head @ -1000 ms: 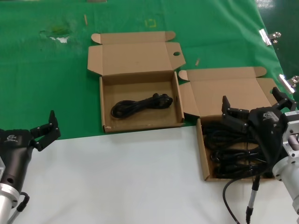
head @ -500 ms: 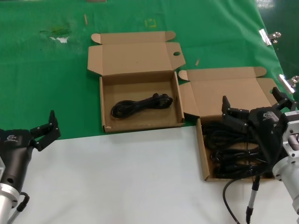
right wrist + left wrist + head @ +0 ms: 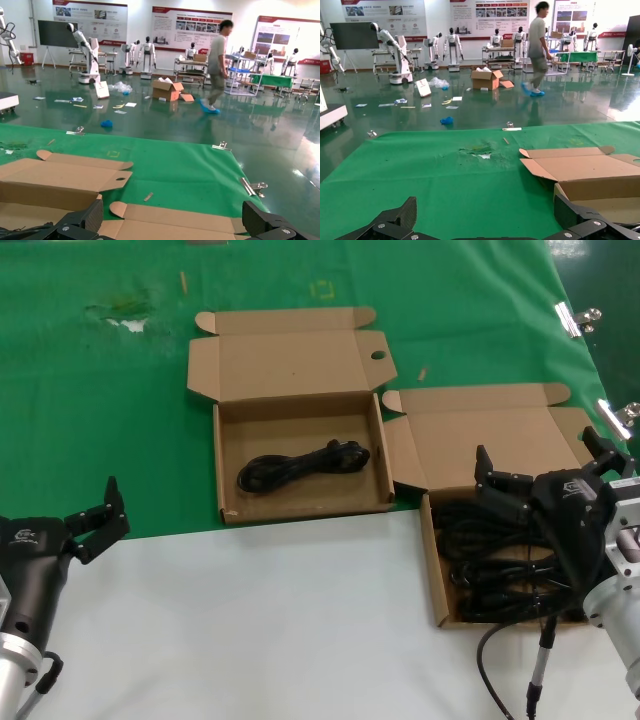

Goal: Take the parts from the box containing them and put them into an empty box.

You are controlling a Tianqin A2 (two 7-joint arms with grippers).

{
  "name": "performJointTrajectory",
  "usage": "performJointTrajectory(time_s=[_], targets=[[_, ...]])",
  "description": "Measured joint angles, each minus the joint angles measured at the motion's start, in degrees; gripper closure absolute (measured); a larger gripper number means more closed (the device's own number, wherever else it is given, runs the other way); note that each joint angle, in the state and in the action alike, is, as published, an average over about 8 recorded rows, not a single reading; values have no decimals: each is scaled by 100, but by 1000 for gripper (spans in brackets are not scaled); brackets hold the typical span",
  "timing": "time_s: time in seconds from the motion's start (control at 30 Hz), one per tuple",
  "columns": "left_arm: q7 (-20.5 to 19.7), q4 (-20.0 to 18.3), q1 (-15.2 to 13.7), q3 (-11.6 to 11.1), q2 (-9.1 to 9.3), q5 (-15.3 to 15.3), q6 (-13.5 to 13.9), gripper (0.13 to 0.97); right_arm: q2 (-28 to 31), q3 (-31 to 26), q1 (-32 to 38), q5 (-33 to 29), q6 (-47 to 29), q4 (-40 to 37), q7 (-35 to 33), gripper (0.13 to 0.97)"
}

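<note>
The right carton (image 3: 432,570) holds several black cords (image 3: 480,560), partly hidden by my right arm. My right gripper (image 3: 537,448) is open and empty just above this carton, by its raised lid (image 3: 200,225). The middle carton (image 3: 300,506) stands open on the green cloth with one looped black cord (image 3: 300,462) lying inside. Its lid shows in the right wrist view (image 3: 60,175) and the left wrist view (image 3: 590,170). My left gripper (image 3: 95,518) is open and empty at the near left, apart from both cartons; it shows in its own view (image 3: 486,210), as does the right one (image 3: 172,215).
A green cloth (image 3: 100,420) covers the far half of the table; the near half is white (image 3: 250,620). Metal clips (image 3: 575,318) hold the cloth at the right edge. My own thin black cable (image 3: 535,670) hangs by the right arm. A torn patch (image 3: 120,315) lies far left.
</note>
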Motion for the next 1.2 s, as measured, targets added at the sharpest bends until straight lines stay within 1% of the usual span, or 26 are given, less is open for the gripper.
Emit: performJointTrajectory(time_s=[1.2], targets=[[0, 0, 0, 0, 0, 0, 0, 132, 0, 0, 0, 0, 0, 0, 0, 129]])
